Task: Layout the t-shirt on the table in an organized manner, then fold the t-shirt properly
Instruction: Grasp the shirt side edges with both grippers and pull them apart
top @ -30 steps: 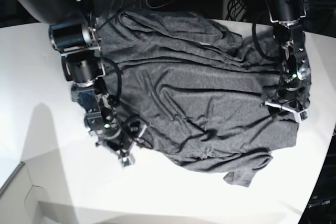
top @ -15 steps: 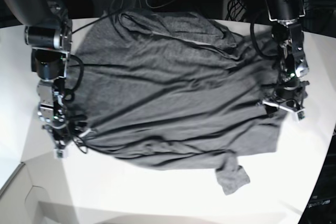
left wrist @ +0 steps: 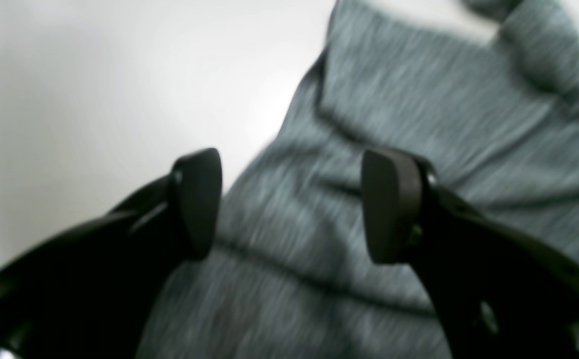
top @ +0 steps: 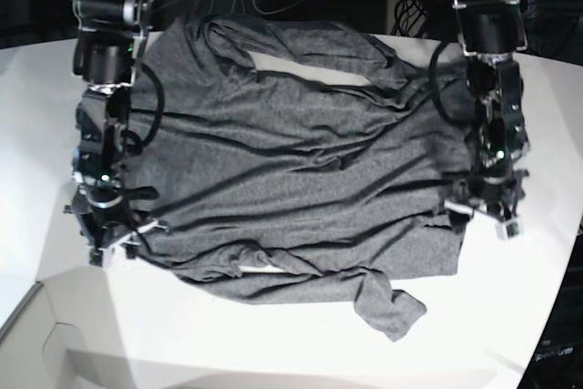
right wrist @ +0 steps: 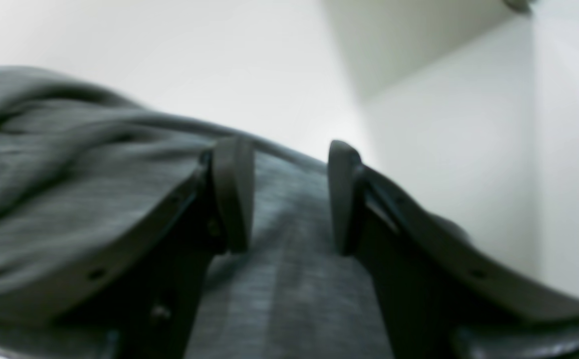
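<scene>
— T-shirt (top: 301, 152) status: where do you have it?

— You have it spread across the worktop (top: 36, 134), rumpled, with creases running through the body. One sleeve end curls off the near hem, lying on bare white surface.

— And your left hand (left wrist: 289, 204)?

— Your left hand hangs spread over the shirt's edge, cloth under the gap, nothing pinched between the pads. In the base view it sits at the shirt's right side.

— Your right hand (right wrist: 284, 194)?

— Also spread; grey cloth lies between its fingers (right wrist: 234, 192), not squeezed. It sits at the shirt's opposite edge.
</scene>
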Available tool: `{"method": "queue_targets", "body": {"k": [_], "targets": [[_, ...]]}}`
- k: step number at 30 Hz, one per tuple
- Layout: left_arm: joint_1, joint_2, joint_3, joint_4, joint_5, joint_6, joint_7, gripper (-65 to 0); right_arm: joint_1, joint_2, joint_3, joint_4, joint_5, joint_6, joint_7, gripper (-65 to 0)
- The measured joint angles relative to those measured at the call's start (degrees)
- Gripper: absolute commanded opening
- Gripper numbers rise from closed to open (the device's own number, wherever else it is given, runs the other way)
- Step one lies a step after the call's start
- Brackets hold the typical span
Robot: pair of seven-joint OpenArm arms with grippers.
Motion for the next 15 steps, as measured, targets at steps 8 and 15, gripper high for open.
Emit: {"method": "queue_targets", "body": {"k": [8, 15], "targets": [[-14.4, 1.3, 9.4, -12.3, 0.3, -0.2, -0.7, -22.8, -7.2, -1.4, -8.9, 1.9, 0.0, 0.3, -0.4, -41.6], [-18.1, 0.3, 15.9, -26.8, 0.4, -0.3, -0.5, -22.9, -8.0, -1.5, -8.8, 2.1, 0.0, 0.2, 0.0, -41.6]]}}
